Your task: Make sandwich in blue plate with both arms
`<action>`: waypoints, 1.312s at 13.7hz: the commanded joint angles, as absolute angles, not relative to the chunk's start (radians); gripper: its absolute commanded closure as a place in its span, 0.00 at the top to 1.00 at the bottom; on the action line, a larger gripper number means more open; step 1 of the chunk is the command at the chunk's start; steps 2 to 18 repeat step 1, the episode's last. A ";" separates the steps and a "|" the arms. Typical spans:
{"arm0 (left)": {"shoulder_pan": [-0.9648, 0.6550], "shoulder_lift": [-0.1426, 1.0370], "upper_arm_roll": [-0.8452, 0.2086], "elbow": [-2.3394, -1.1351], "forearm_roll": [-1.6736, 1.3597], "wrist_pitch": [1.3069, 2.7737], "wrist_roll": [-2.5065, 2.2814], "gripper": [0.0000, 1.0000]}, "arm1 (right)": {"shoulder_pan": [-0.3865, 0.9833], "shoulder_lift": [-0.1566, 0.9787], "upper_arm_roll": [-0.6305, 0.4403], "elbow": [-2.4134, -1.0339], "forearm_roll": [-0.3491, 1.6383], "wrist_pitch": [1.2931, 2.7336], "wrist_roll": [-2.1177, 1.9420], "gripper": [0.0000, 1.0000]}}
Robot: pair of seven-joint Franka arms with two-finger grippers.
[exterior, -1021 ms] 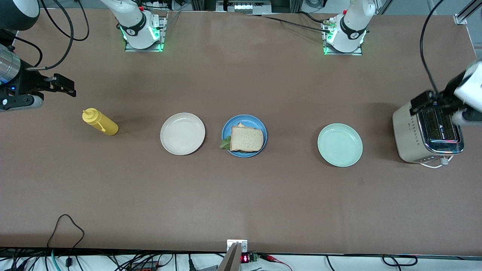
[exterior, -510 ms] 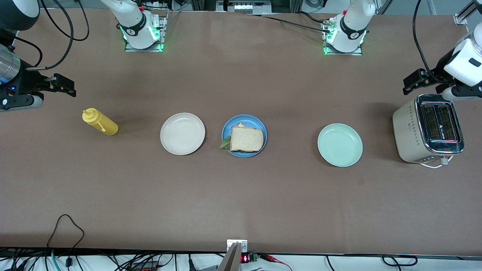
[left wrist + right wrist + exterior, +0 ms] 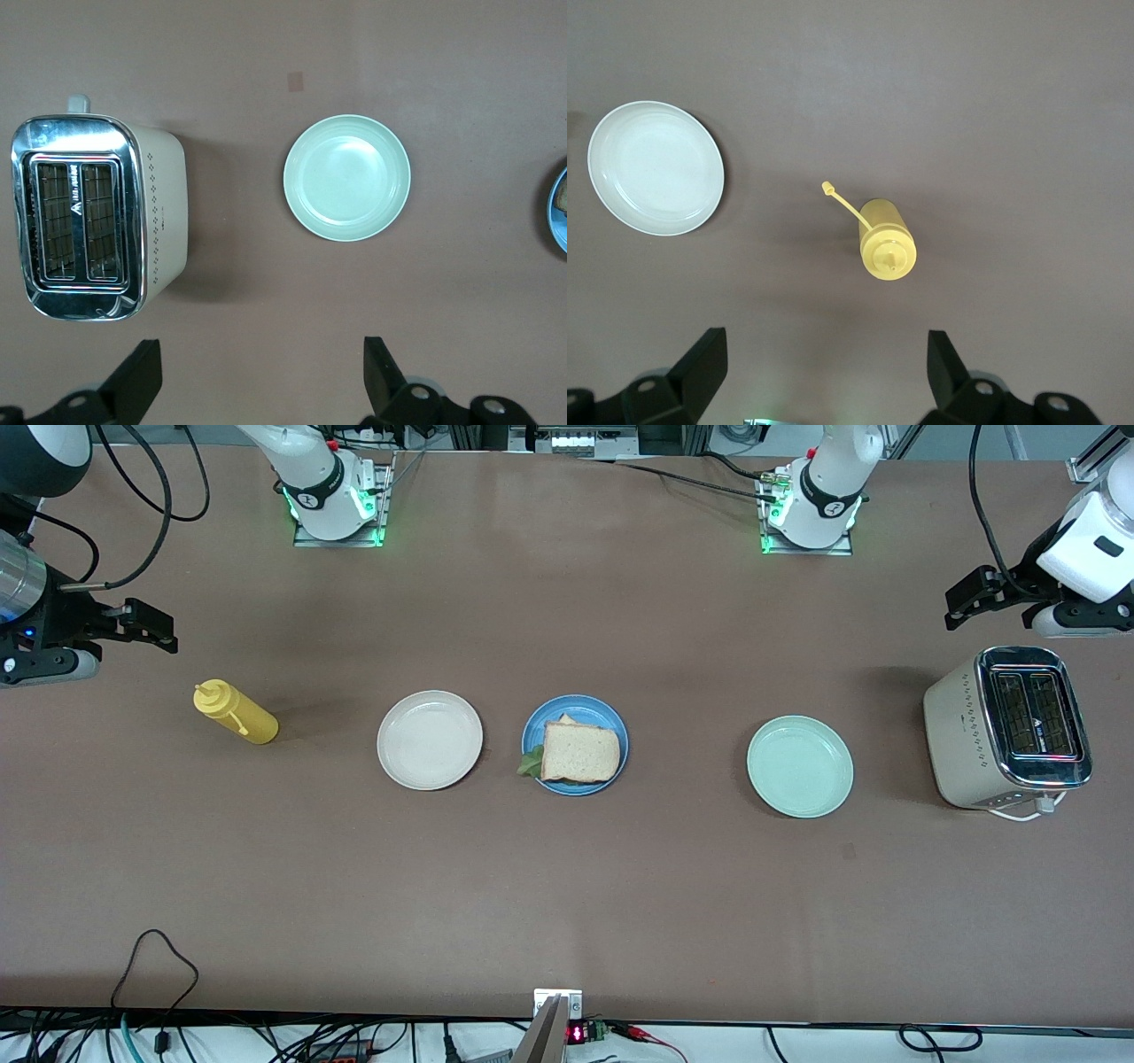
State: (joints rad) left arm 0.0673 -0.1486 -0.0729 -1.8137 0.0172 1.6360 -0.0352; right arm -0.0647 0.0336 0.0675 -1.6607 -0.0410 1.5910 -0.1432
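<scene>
In the front view, the sandwich (image 3: 578,752) lay assembled on the blue plate (image 3: 599,710), which sat between the cream-white plate (image 3: 430,740) and the pale mint-green plate (image 3: 800,766) on the brown surface (image 3: 567,903). A toast slice covered the stack, a second crust peeked out at its farther edge, and a lettuce leaf (image 3: 531,762) stuck out past the rim toward the right arm's end. The stack looked light, soft and loose; squeezing it would likely crush the bread or slide the layers, so the better hold was probably the stiff, glossy plate rim, though that could be slippery. The left tool (image 3: 966,598) hung empty above the surface just beside the toaster (image 3: 1005,731), its jaws spread wide. The right tool (image 3: 142,624) hung empty near the yellow squeeze bottle (image 3: 235,713), equally wide, so both arms looked to be waiting.

In the left wrist view, the left tool's fingers (image 3: 137,385) stood wide apart over bare surface, with the toaster, the mint-green plate and a sliver of the blue plate (image 3: 560,212) in sight.

In the right wrist view, the right tool's fingers (image 3: 700,367) were likewise wide over the squeeze bottle (image 3: 886,239), the cream-white plate (image 3: 656,168) well apart.
</scene>
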 commanded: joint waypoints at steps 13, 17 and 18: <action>0.084 -0.173 -0.074 -1.835 0.005 1.637 -0.008 1.00 | -0.072 0.040 0.069 -1.646 -0.023 1.586 -0.133 1.00; 0.084 -0.173 -0.074 -1.835 0.005 1.637 -0.008 1.00 | -0.072 0.040 0.069 -1.646 -0.023 1.586 -0.133 1.00; 0.084 -0.173 -0.074 -1.835 0.005 1.637 -0.008 1.00 | -0.072 0.040 0.069 -1.646 -0.023 1.586 -0.133 1.00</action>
